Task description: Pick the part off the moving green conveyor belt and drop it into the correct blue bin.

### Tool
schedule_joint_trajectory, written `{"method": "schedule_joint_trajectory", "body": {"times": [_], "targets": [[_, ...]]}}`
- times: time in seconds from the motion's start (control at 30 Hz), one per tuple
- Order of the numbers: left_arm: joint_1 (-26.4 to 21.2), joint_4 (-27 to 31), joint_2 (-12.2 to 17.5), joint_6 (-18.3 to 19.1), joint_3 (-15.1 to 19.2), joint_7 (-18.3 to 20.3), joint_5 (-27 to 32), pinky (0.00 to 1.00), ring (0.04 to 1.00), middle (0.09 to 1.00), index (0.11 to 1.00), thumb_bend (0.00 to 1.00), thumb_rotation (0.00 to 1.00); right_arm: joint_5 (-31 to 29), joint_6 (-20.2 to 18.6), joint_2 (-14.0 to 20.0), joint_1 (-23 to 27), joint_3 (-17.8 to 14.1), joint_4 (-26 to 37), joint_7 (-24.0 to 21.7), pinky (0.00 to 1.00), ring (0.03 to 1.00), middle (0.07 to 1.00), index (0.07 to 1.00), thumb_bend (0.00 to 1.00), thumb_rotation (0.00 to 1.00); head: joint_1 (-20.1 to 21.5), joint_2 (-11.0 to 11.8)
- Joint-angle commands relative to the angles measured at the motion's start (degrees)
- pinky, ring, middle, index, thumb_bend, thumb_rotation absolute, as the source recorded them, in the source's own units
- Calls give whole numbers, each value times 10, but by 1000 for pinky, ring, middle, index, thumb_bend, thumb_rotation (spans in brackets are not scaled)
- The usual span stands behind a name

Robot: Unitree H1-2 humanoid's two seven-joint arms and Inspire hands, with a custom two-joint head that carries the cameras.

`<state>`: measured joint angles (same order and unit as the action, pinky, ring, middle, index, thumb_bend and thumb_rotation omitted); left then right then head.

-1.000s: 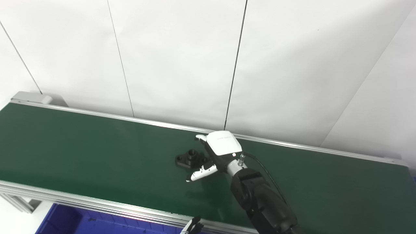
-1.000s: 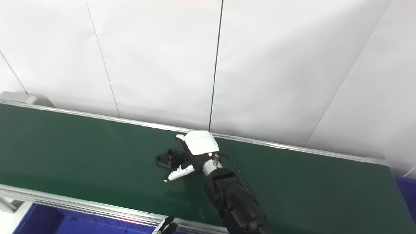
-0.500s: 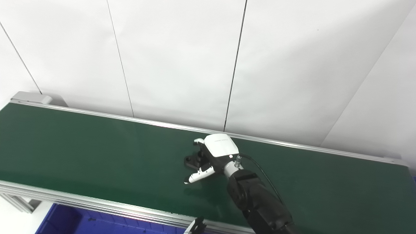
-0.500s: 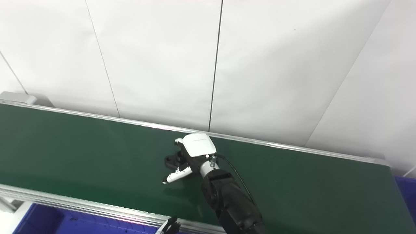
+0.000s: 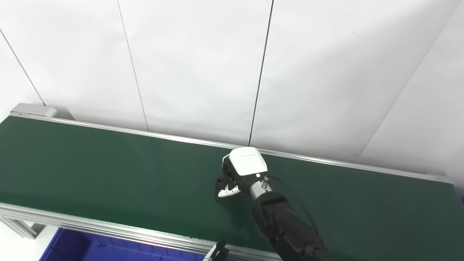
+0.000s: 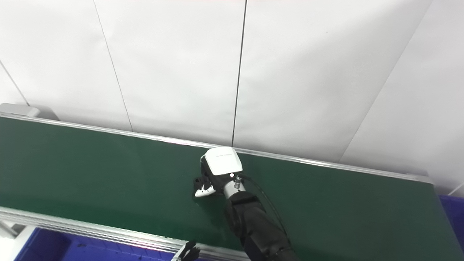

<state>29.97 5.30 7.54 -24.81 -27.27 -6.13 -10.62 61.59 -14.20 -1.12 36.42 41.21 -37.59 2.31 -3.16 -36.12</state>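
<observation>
Right hand point(image 5: 242, 173) has closed around the black part point(image 5: 220, 181) on smooth green belt point(image 5: 108, 170).

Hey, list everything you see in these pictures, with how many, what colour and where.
belt: one, dark green, runs left to right across the middle, silver rails along both edges.
part: one, black, mid-belt, mostly hidden inside the right hand.
bin: one, blue, below the belt's near edge at bottom left.
second bin: one, blue, only a sliver at the right edge past the belt's end.
wall: white panels with thin dark seams, behind the belt.
right hand: one, white and black, on a black arm, closed around the part.
left hand: only dark fingertips show at the bottom edge; state unclear.
</observation>
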Motion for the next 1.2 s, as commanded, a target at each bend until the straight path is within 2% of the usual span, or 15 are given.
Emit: {"method": "schedule_joint_trajectory", "body": {"times": [0.0, 0.1, 0.2, 0.33, 0.4, 0.47, 0.6, 0.8, 1.17], "targets": [[9, 19, -2, -20, 0, 8, -4, 803, 931, 949, 991, 1000, 973, 19, -42, 8, 2, 18, -3, -65, 37, 102, 180, 478, 515, 114, 0, 1], [8, 18, -3, -21, 1, 12, 0, 811, 930, 948, 989, 1000, 967, 25, -65, 16, 3, 28, 6, -108, 44, 115, 196, 478, 514, 114, 1, 0], [9, 19, -4, -21, 4, 14, -4, 801, 926, 949, 990, 1000, 973, 24, -72, 22, 3, 32, 13, -134, 64, 140, 228, 483, 514, 115, 1, 1], [9, 18, -4, -20, 5, 16, -2, 789, 926, 949, 991, 1000, 967, 14, -71, 29, 0, 28, 22, -143, 97, 179, 274, 487, 514, 116, 2, -1], [9, 17, -6, -21, 7, 14, -7, 782, 917, 943, 988, 1000, 970, 8, -66, 33, -3, 25, 29, -141, 127, 213, 429, 486, 526, 24, 2, -1], [8, 17, -6, -21, 6, 15, -7, 783, 917, 945, 992, 1000, 975, -5, -59, 37, -7, 18, 43, -134, 128, 210, 461, 485, 528, 4, 1, -2], [9, 15, -9, -20, 9, 16, -10, 770, 914, 945, 993, 1000, 980, -47, -20, 50, -28, -14, 88, -84, 131, 201, 469, 483, 523, 0, 1, -2], [2, 13, -7, -21, 7, 17, -8, 792, 921, 950, 1000, 1000, 990, -91, 8, 73, -50, -53, 172, -62, 159, 218, 470, 490, 520, 0, 3, -3], [-2, 7, -5, -20, 14, 27, 2, 807, 926, 950, 998, 1000, 978, -115, 6, 91, -67, -84, 303, -92, 165, 226, 470, 490, 518, 5, 10, -4]]}}
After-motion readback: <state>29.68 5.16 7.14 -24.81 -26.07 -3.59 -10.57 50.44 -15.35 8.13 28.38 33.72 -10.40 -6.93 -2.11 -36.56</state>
